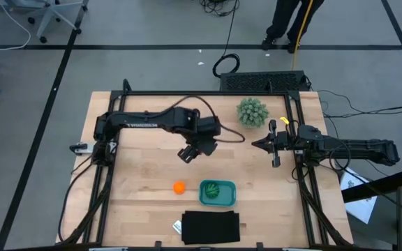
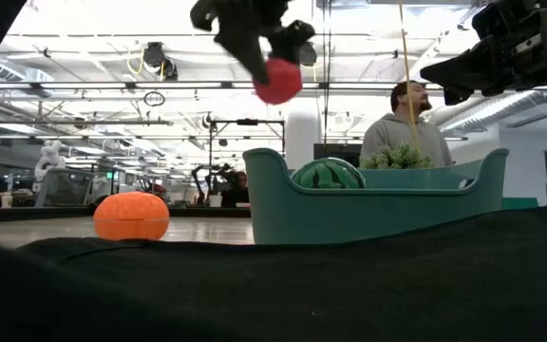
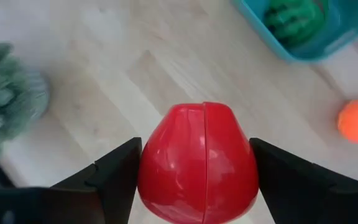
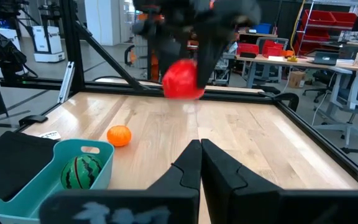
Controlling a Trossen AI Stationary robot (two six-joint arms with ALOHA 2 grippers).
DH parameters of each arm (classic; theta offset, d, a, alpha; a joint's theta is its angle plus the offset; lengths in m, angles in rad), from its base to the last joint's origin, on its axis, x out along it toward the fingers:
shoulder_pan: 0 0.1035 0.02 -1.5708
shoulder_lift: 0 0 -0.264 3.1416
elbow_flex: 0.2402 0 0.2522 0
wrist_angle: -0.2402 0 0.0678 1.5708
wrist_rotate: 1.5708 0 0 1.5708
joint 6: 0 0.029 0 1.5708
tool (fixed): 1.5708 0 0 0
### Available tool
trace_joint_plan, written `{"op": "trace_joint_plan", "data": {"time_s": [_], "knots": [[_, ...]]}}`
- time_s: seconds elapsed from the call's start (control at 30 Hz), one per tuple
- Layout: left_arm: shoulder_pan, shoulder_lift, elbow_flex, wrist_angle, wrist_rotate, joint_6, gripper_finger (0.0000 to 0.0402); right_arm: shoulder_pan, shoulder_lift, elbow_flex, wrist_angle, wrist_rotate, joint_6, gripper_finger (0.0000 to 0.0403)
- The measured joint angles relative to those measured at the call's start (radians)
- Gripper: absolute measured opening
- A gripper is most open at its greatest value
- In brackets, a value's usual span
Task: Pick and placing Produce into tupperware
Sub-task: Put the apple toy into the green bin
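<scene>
No brand or label can be read anywhere: a small white tag (image 1: 176, 226) lies at the corner of the flat black rectangle (image 1: 211, 227), and there is pale lettering along the left arm's upper link, but both are too small to make out. The left gripper (image 1: 188, 153) hangs above the bare wood of the table (image 1: 138, 195), near its middle, its two fingers (image 3: 114, 171) pinching the red produce (image 3: 197, 163) from either side — the low view shows that piece (image 2: 277, 80) lifted well clear of the tabletop. The teal tupperware (image 1: 218, 193) sits on the table toward the front edge, just behind the black rectangle, with the green striped produce (image 1: 215, 189) lying inside it; the held red piece is well apart from the container and higher than its rim. The orange ball (image 1: 179, 187) rests on the wood just beside the tupperware, not touching it. The right gripper (image 1: 257, 144) waits near the table's right side, close to the fuzzy green plant (image 1: 251, 111), its fingers (image 4: 188, 171) pressed together on nothing. A person (image 2: 402, 123) stands in the room beyond the table.
</scene>
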Motion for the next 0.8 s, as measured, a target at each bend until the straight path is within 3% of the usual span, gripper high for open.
{"op": "trace_joint_plan", "data": {"time_s": [0.27,0.53,0.8], "knots": [[0.046,-0.001,0.137,-0.096,0.073,-0.176,0.0263,0.000,0.000,0.000,0.000,0.000,0.000,0.0000],[0.089,-0.001,0.150,-0.082,0.207,-0.382,0.0275,0.000,0.000,0.000,0.001,0.000,0.000,0.0000],[0.088,0.000,0.150,-0.035,0.219,-0.455,0.0260,0.000,0.000,0.000,0.001,0.000,0.000,0.0000]]}}
